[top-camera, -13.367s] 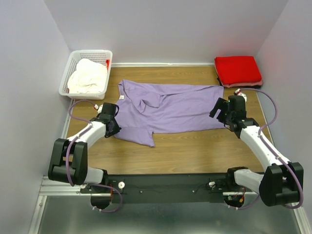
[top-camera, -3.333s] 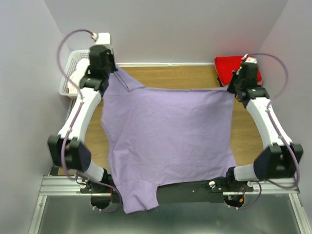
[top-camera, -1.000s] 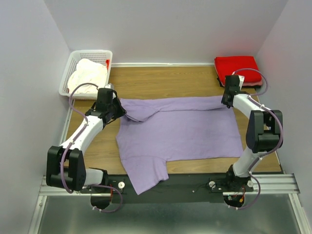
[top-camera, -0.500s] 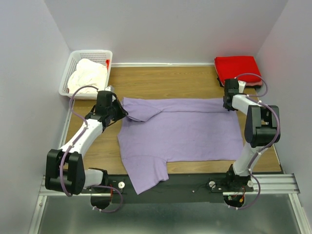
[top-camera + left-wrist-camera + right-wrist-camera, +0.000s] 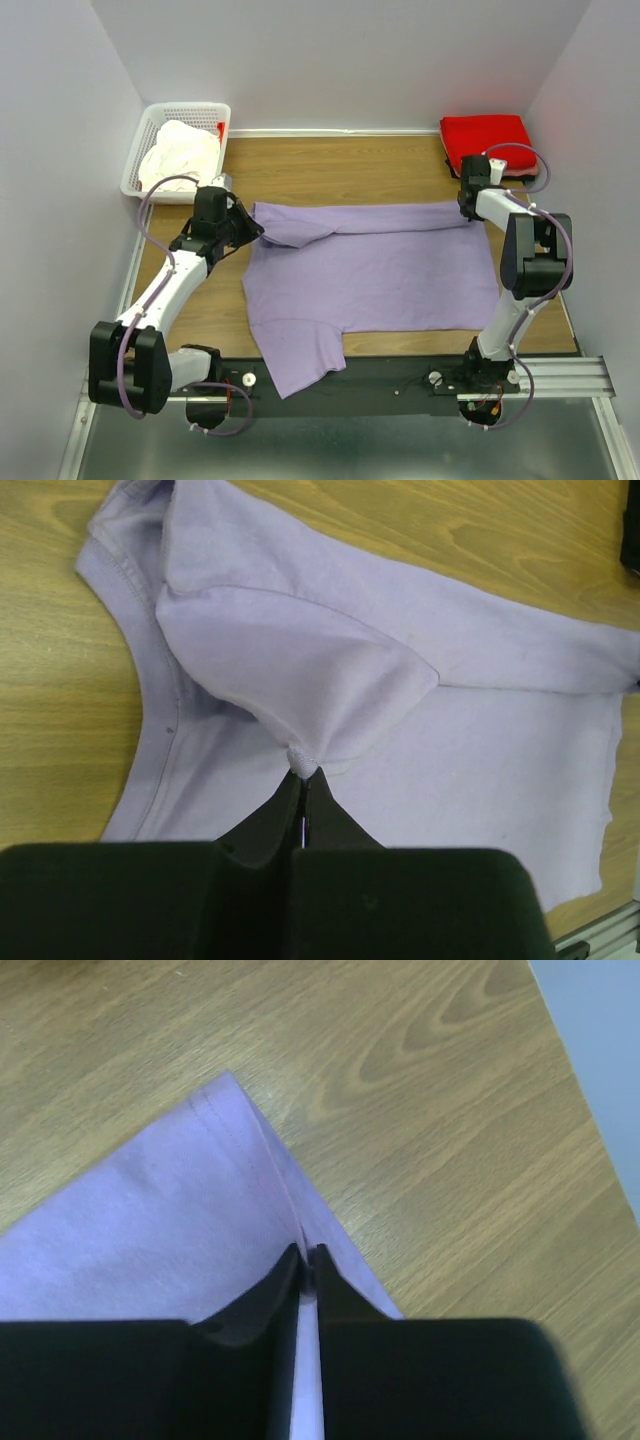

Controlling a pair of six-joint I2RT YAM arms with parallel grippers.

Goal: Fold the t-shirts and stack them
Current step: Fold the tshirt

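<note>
Pinching a fold of the limp, light lavender t-shirt (image 5: pixel 380 270) in my left tool (image 5: pixel 303 776), I'd grip hem corners; my right tool (image 5: pixel 307 1258) stands narrow at the hem, hold unclear

Right claw (image 5: pixel 306 1252): grip on lavender t-shirt (image 5: pixel 150 1210) (its corner) unclear.
</note>
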